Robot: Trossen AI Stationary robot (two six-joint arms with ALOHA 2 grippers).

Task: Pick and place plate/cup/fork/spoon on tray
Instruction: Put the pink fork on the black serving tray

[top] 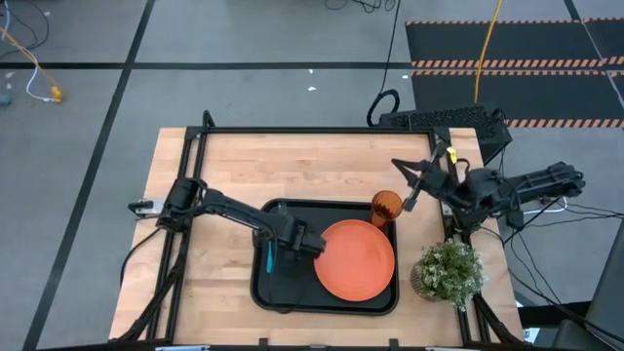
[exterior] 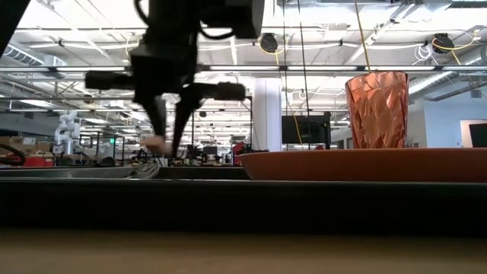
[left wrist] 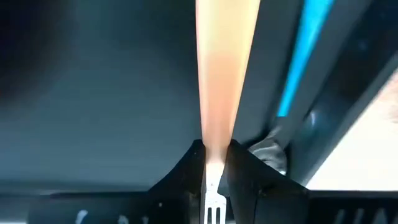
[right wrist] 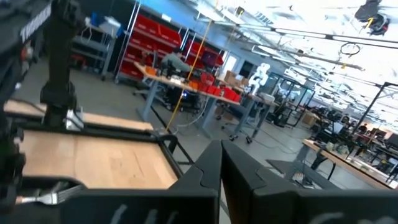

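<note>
The black tray (top: 278, 292) lies mid-table. The orange plate (top: 356, 258) lies flat on its right half, and the orange cup (top: 386, 206) stands upright in its far right corner, also showing in the low view (exterior: 378, 109). The blue-handled spoon (top: 268, 258) lies on the tray's left part (left wrist: 305, 56). My left gripper (top: 302, 241) is over the tray between spoon and plate, pointing down, shut on the tan-handled fork (left wrist: 225, 81). My right gripper (top: 408, 182) is shut and empty, raised beyond the cup. My left gripper pinches the fork at its neck (left wrist: 214, 169), where the tan handle meets the metal, between its two fingers. The fingers come from above and lie across the fork. The low view shows the fork (exterior: 154, 143) about level, a little above the tray's rim.
A potted plant (top: 448, 271) stands at the table's right near corner beside the tray. A black keyboard-like object (top: 444, 119) lies at the far right edge. Bare wood (top: 292, 166) lies beyond the tray and to its left.
</note>
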